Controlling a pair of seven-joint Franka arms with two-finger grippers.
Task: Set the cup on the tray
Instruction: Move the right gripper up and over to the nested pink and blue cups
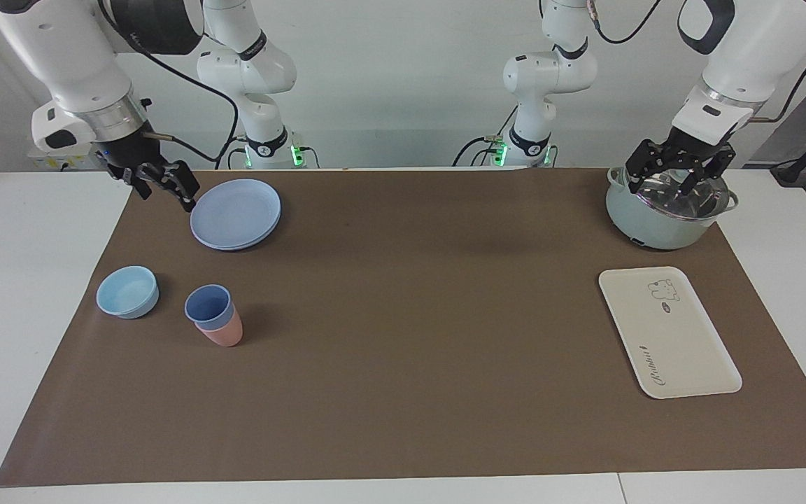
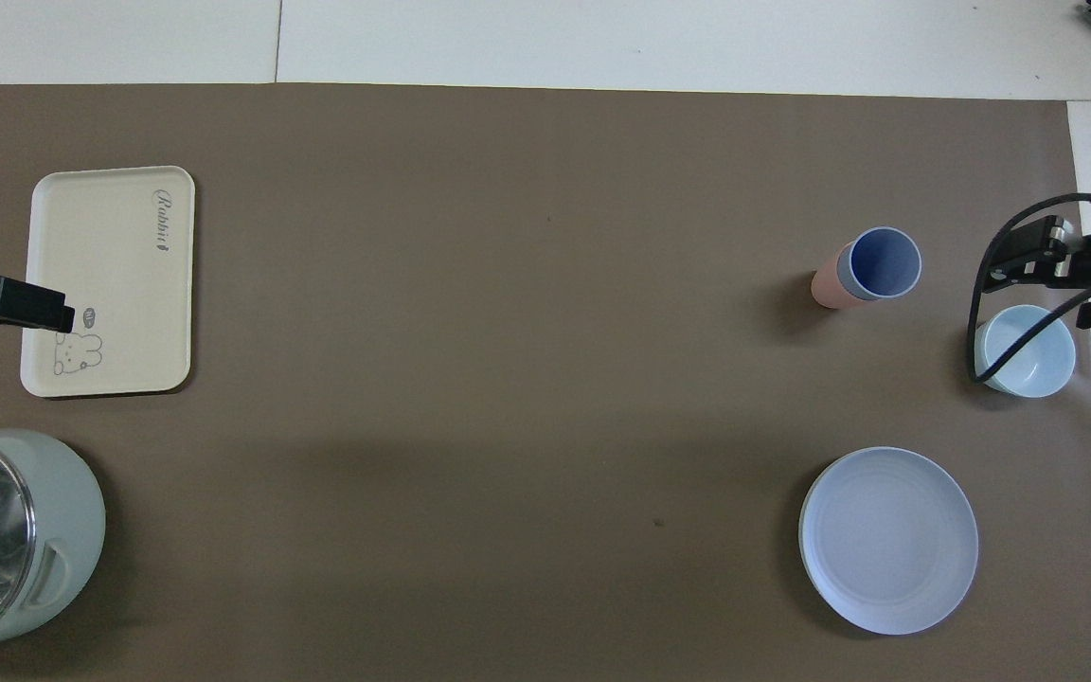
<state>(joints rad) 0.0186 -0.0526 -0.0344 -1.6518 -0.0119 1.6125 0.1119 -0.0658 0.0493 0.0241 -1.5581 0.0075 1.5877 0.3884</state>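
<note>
1. Right gripper [image 1: 165,190] hangs in the air high over the bowl and cups, jaws apart, holding nothing.
2. Light-blue bowl [image 1: 127,291] sits empty.
3. Periwinkle cup [image 1: 208,306] is nested in the salmon-pink cup [image 1: 224,334], well apart from the tray [image 1: 683,350].
4. Left gripper [image 1: 679,168] waits, spread open, over the cream tray.

Bright, even light from above; soft faint shadows; pictures sharp.
</note>
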